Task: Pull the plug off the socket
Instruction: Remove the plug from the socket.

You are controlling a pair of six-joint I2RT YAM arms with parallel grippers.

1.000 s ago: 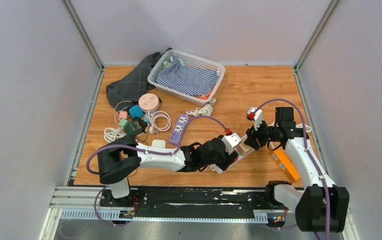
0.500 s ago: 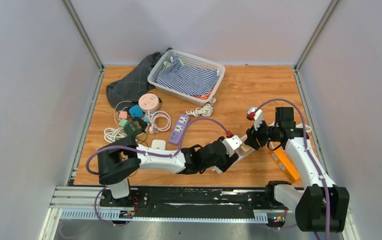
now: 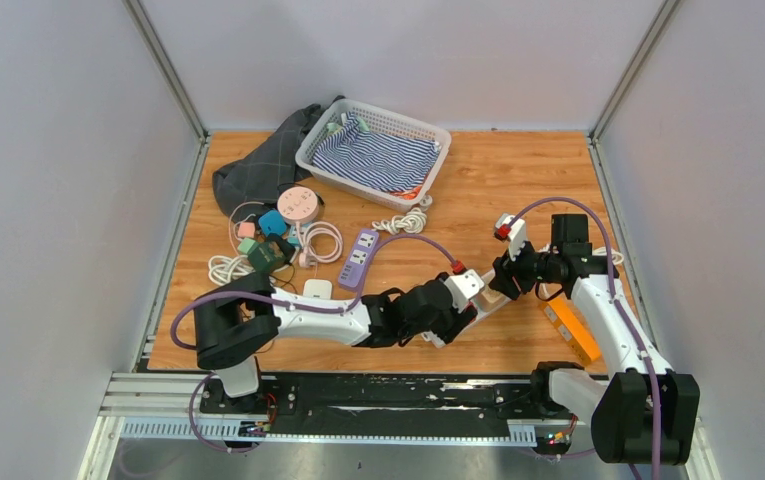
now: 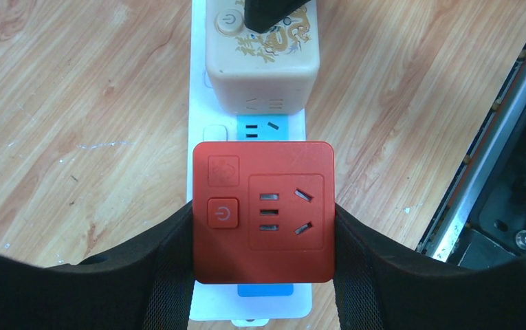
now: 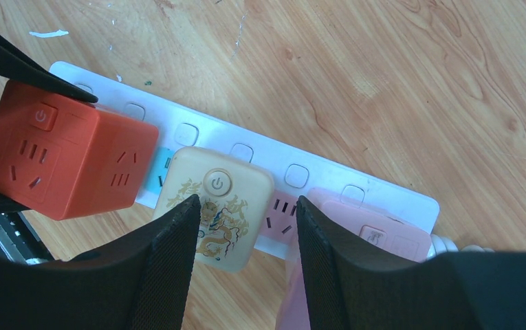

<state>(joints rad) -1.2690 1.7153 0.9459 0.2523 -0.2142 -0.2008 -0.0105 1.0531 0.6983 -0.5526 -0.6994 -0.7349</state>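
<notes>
We see the left pincer [image 4: 263, 223] clamped on both sides of a red cube plug [image 4: 263, 206], sitting at one end of a white socket strip [image 4: 199, 89] lying on the wood worktop [image 4: 74, 103]. Right pincer [image 5: 247, 201] stands open, w/ one finger [image 5: 167, 268] over the cream cube plug [image 5: 222, 213] next door.

Power symbols on red cube [image 4: 263, 212] and beige cube [image 4: 263, 69]

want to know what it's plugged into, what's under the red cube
A white power strip lies under the red cube, a blue socket face peeking out beyond it. The cube hides its prongs and the holes beneath.
</notes>
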